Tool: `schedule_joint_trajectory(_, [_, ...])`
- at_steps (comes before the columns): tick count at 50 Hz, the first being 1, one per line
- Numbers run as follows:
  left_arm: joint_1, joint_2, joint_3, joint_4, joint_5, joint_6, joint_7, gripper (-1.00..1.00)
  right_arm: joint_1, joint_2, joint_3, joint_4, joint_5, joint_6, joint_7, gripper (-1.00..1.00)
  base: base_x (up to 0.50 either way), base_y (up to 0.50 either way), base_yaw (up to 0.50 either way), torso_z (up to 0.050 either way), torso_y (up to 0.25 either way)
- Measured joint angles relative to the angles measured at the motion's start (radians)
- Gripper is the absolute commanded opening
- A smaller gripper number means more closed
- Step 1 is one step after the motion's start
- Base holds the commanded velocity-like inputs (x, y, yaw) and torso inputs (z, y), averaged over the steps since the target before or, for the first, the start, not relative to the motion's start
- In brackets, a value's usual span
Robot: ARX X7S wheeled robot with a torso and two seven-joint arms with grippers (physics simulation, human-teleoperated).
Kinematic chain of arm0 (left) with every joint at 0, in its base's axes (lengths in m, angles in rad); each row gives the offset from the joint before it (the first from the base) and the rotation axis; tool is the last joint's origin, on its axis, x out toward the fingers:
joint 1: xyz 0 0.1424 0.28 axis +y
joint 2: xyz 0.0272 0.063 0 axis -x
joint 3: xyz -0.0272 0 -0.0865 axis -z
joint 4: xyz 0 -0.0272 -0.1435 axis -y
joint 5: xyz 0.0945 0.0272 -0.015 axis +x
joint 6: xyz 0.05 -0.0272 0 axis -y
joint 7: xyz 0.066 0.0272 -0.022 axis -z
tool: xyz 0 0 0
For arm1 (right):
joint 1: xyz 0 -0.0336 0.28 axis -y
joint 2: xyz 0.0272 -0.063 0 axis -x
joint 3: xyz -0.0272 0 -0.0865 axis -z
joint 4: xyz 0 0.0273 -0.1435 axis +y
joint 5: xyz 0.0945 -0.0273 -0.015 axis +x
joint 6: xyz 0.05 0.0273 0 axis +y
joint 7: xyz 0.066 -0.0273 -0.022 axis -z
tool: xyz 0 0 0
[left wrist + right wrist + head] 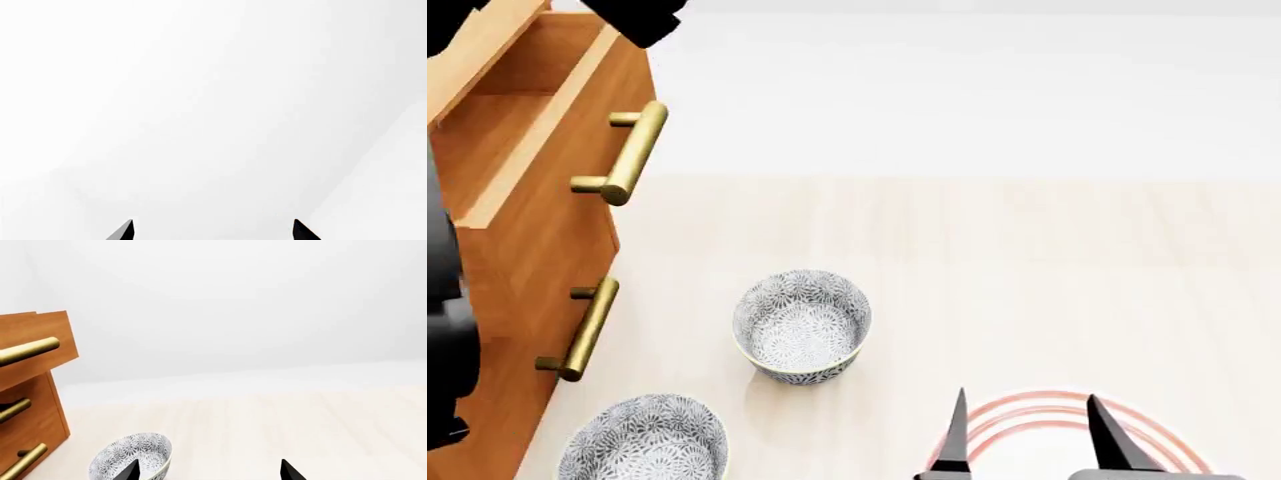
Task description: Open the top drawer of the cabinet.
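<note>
The top drawer (554, 150) of the cabinet (507, 330) stands pulled out, far to the left of the right claw (1030, 425), which is open and holds nothing. The left claw (213, 229) is open too, facing only white. Two bowls (802, 325) stand on the pale wooden floor (1028, 280) between; white room behind.

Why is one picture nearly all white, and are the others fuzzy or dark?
Left wrist view: washed-out white, only the left gripper fingertips show dark at the edge. Head view: bright, even light and sharp; the near bowl throws only a faint, soft shadow on the floor. Right wrist view: sharp too, with a pale blank background behind the cabinet.
</note>
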Motion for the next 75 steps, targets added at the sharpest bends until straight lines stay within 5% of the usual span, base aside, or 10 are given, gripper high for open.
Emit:
schedule_joint_trajectory(15, [-0.089, 0.050, -0.263, -0.160, -0.116, -0.129, 0.081, 1.00, -0.001, -0.001, -0.012, 0.000, -0.007, -0.003, 0.007, 1.00, 0.00, 0.00, 0.00, 0.000, 0.000])
schedule_joint_trajectory(32, [-0.216, 0.073, -0.358, -0.580, -0.239, -0.150, 0.120, 1.00, -0.006, 0.002, -0.021, -0.013, -0.009, -0.002, 0.019, 1.00, 0.00, 0.00, 0.00, 0.000, 0.000])
schedule_joint_trajectory(51, [-0.338, 0.098, -0.462, -1.048, -0.412, -0.005, -0.102, 1.00, -0.008, 0.005, -0.031, -0.016, -0.011, -0.004, 0.027, 1.00, 0.00, 0.00, 0.00, 0.000, 0.000])
schedule_joint_trajectory(75, [-0.377, 0.098, -0.590, -1.321, -0.622, 0.122, -0.320, 1.00, -0.021, 0.008, -0.037, 0.006, -0.017, -0.025, 0.027, 1.00, 0.00, 0.00, 0.00, 0.000, 0.000])
